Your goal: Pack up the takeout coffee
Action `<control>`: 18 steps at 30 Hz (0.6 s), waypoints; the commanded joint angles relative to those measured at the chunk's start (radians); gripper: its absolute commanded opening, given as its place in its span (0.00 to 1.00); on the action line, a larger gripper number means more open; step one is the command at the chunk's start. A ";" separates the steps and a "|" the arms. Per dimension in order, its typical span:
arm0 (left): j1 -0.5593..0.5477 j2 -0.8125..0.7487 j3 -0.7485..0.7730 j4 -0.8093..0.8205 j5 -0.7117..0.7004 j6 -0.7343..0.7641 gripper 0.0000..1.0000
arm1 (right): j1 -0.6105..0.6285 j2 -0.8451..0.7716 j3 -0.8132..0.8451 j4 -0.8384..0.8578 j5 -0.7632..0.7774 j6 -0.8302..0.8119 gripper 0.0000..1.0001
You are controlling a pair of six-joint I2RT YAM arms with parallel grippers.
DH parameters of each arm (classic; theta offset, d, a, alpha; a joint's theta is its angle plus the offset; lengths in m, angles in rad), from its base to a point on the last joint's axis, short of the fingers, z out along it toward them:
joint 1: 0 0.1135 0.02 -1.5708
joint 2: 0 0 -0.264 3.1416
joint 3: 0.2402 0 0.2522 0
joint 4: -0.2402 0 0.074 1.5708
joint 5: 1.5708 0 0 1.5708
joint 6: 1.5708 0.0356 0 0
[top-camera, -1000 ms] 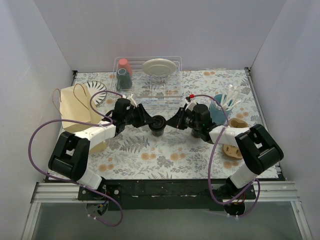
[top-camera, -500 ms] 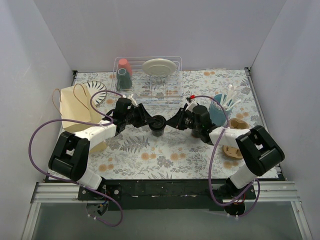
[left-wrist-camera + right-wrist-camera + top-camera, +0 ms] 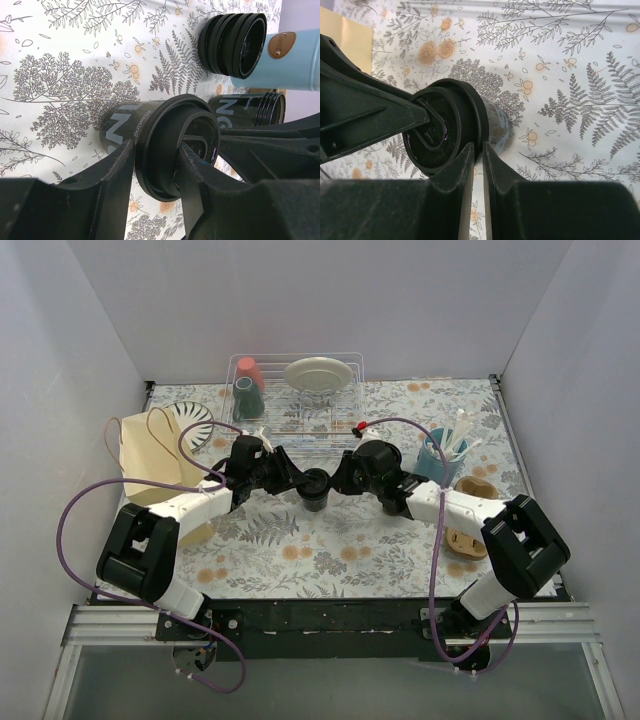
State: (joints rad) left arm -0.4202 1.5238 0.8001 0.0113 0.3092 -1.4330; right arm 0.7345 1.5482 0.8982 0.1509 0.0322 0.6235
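A small black takeout coffee cup (image 3: 316,493) stands mid-table, topped with a ringed lid (image 3: 172,145). My left gripper (image 3: 300,482) is shut on that lid, one finger on each side of its rim (image 3: 157,150). From the right, my right gripper (image 3: 332,482) meets the same cup. In the right wrist view its jaws are pinched to a thin slit (image 3: 479,145) on the lid's lower rim (image 3: 432,130). A second black cup (image 3: 247,107), without a lid, stands to the right. The brown paper bag (image 3: 150,465) stands open at the left.
A stack of black lids (image 3: 232,42) stands beside the light-blue cup of white sticks (image 3: 437,455). At the back is a wire dish rack (image 3: 345,420) with teal and red tumblers and a plate. Brown items (image 3: 468,540) lie at the right edge.
My right arm has turned at the lidded cup and its jaws have narrowed onto the lid's rim. The left gripper and cup have not moved.
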 commanded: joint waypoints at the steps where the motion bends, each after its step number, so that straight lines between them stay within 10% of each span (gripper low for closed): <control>1: -0.012 0.122 -0.095 -0.339 -0.162 0.074 0.36 | 0.022 0.038 -0.142 0.031 -0.081 0.056 0.18; 18: -0.012 0.150 -0.105 -0.347 -0.174 0.055 0.33 | -0.041 0.092 -0.361 0.418 -0.337 0.260 0.15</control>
State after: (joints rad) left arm -0.4202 1.5288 0.8001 0.0166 0.3031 -1.4334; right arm 0.6628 1.5742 0.6209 0.6804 -0.1337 0.8478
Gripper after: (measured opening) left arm 0.358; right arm 0.162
